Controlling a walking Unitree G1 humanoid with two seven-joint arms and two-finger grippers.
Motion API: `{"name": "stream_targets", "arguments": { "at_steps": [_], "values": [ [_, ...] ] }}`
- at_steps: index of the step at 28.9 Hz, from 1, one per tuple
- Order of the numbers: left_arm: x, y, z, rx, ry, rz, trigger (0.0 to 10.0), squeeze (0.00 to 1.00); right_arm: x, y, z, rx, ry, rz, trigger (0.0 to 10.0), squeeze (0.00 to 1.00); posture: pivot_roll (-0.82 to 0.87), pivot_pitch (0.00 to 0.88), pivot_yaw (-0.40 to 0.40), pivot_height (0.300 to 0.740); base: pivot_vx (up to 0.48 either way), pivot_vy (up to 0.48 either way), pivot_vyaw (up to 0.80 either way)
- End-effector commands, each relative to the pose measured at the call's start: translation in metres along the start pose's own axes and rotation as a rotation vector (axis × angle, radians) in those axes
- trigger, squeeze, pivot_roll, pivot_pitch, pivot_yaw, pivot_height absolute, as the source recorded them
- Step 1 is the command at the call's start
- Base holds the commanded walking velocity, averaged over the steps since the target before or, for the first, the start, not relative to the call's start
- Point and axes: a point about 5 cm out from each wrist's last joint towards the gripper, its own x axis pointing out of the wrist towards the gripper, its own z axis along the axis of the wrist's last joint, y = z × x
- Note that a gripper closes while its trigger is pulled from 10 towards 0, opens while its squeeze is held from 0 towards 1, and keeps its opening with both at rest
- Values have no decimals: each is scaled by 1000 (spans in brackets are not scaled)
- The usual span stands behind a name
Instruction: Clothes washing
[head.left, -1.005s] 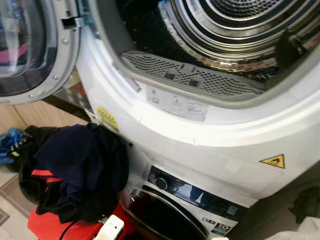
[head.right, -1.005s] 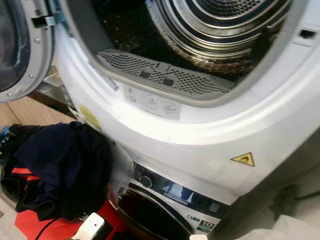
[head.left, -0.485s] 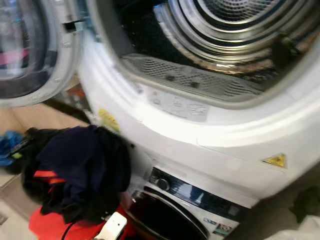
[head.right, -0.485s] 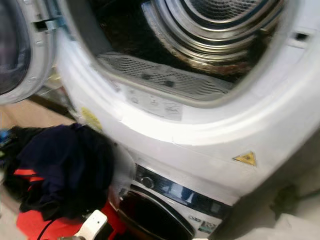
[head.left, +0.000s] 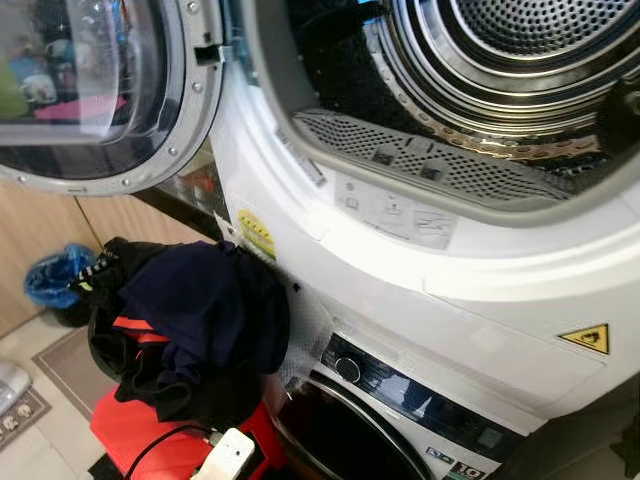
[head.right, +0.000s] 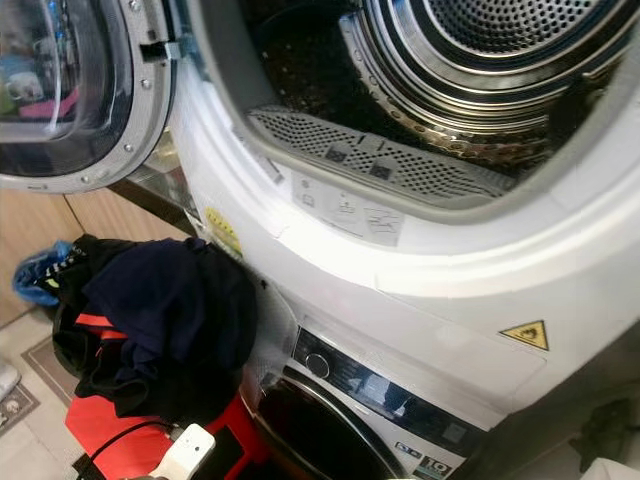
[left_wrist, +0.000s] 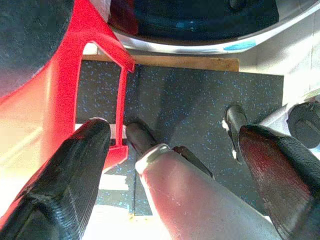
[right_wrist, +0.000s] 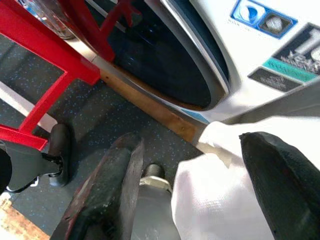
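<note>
Laundry heap (head.left: 190, 335), dark navy and black fabric, soft and crumpled, slumped atop red plastic stool (head.left: 150, 445) at 8 o'clock in head views, just beside lower washer (head.left: 400, 420). Upper drum (head.left: 520, 60) at 1 o'clock, door (head.left: 95, 90) swung wide at 10 o'clock; ribbed polished steel, perforated back wall, perforated grey lint grille along lower lip. Heap well below and left of drum mouth, no clear long axis. Left gripper (left_wrist: 175, 165) hanging low, pointing at speckled dark floor mat (left_wrist: 190, 110), stool leg touching frame side; fingers spread wide, nothing held. Right gripper (right_wrist: 195, 185) likewise spread, over white cloth (right_wrist: 220, 200); no grasp on it apparent. Left arm judged nearer heap; lift upward and rightward likely needed.
</note>
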Motion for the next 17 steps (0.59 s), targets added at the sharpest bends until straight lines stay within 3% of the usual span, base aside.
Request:
{"name": "stream_targets", "arguments": {
  "at_steps": [1, 4, 6, 8, 11, 13, 14, 16, 17],
  "values": [
    [1, -1, 3, 15, -8, -4, 10000, 0, -1, -1, -4, 14, 12, -6, 10000, 0, 11, 84, -51, 740, 0, 0, 0],
    [2, 0, 15, 52, -54, 1, 10000, 0, -1, -1, -3, 16, 9, -7, 10000, 0, 8, 83, -50, 740, 0, 0, 0],
    [4, 2, 34, 142, -125, 15, 10000, 0, -1, -1, -3, 18, 6, -8, 10000, 0, 10, 84, -49, 740, 0, 0, 0],
    [4, 1, 50, 179, -187, 18, 10000, 0, -1, -1, -3, 18, 7, -9, 10000, 0, 10, 84, -49, 740, 0, 0, 0],
    [4, -12, 75, 262, -306, -111, 10000, 0, -1, -1, -4, 15, 12, -7, 10000, 0, 15, 82, -47, 740, 0, 0, 0],
    [4, -12, 75, 262, -306, -111, 10000, 0, -1, -1, -4, 15, 12, -7, 10000, 0, 15, 82, -47, 740, 0, 0, 0],
    [3, -21, 80, 311, -335, -216, 10000, 0, -1, 0, -4, 15, 12, -5, 10000, 0, 14, 79, -45, 740, 0, 0, 0],
    [3, -21, 80, 311, -335, -216, 10000, 0, -1, 0, -4, 15, 12, -5, 10000, 0, 14, 79, -45, 740, 0, 0, 0],
    [0, -29, 83, 347, -363, -325, 10000, 0, -1, 0, -5, 14, 13, -3, 10000, 0, 11, 78, -39, 740, 0, 0, 0]
  ]
}}
